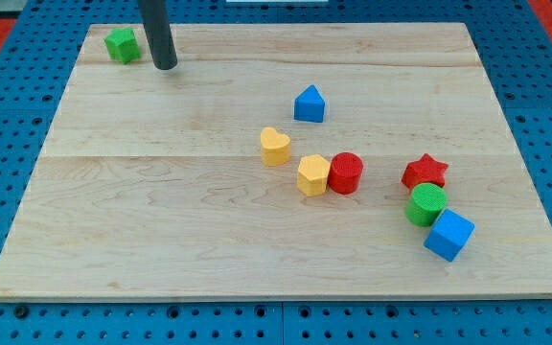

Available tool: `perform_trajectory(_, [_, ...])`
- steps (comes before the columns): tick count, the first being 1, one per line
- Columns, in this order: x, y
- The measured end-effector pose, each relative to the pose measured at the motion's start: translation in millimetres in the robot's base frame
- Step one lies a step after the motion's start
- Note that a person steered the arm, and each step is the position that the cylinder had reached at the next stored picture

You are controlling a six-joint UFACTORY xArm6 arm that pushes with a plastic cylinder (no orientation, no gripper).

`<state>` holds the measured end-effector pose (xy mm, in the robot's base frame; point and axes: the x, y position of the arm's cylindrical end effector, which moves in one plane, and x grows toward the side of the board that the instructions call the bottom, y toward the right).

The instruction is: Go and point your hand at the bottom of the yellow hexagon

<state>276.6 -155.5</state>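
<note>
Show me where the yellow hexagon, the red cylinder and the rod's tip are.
yellow hexagon [312,175]: camera view, middle of its top face.
red cylinder [345,172]: camera view, middle of the block, touching the hexagon's right side.
my tip [165,66]: camera view, rod's very end, beside the green block [121,44].

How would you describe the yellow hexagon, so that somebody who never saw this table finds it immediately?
Start from the wooden board and go just right of its middle, where three blocks form a short row. The yellow hexagon is the middle one, touching the red cylinder on the view's right. The yellow heart on its upper left shares its colour, but the hexagon has flat sides and corners.
</note>
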Motion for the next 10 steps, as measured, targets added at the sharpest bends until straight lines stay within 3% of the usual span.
perform_trajectory(1, [14, 10])
perform_trajectory(2, [27, 70])
perform_trajectory(3, [77, 116])
perform_trajectory(4, [89, 41])
perform_trajectory(6, [109, -13])
perform_trajectory(7, [180, 27])
perform_trajectory(8, [254, 106])
perform_trajectory(9, [260, 228])
perform_trajectory(10, [292, 275])
